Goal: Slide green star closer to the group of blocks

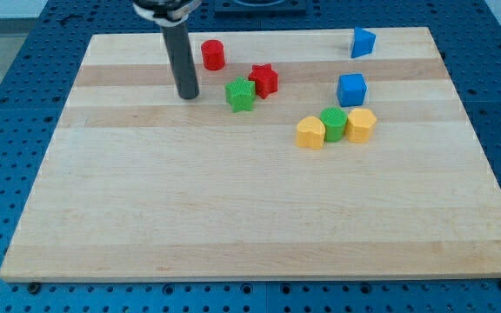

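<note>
The green star (241, 96) lies on the wooden board (233, 209) above the middle, touching or nearly touching a red star (264, 80) at its upper right. My tip (188, 95) rests on the board to the left of the green star, a short gap away. To the right sits a group: a yellow block (310, 133), a green block (334, 123) and a yellow hexagonal block (361, 124) in a row, with a blue cube (351, 89) just above them.
A red cylinder (213, 55) stands near the view's top, right of the rod. A blue triangular block (364, 42) lies at the top right. Blue pegboard surrounds the board.
</note>
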Motion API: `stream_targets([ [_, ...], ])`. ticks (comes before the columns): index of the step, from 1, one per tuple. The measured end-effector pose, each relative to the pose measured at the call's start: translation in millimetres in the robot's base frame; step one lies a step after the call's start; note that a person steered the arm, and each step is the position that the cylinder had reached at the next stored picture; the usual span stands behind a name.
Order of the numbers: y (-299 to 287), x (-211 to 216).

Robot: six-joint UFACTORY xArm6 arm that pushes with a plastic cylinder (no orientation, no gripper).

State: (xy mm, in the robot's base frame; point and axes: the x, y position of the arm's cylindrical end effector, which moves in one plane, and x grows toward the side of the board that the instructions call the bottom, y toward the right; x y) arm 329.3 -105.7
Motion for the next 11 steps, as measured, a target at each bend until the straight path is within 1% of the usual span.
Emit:
stream_targets([
  [1,23,-3],
  [2,33,23],
  [3,63,33],
  [4,53,30],
  [5,51,6],
  [6,93,-5],
  [7,109,15],
  [8,129,45],
  [9,128,48],
  [10,98,49],
  [11,91,59],
])
